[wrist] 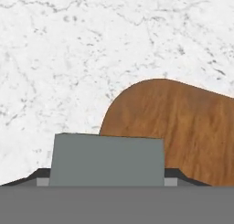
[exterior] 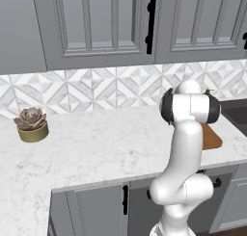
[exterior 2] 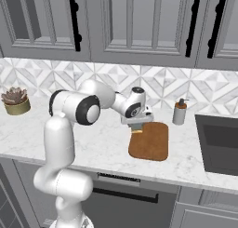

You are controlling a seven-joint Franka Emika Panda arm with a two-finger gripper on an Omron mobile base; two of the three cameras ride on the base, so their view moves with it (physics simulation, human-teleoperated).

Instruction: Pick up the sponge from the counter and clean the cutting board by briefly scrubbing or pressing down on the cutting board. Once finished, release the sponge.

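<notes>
The tool (exterior 2: pixel 136 125) grips the sponge (wrist: pixel 107 160) between closed-in fingers, hovering over the cutting board (exterior 2: pixel 151 141) corner nearest the backsplash. Held scrub-face down, it seems poised to press onto the wood on the surface (exterior 2: pixel 107 143).

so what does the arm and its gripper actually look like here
The arm is glossy white with rounded, tube-like links and dark, almost black bands at the joints. The gripper is a compact white and grey block with small dark fingers. I can see no cables on it, but there is a round light logo on the dark wrist joint.
</notes>
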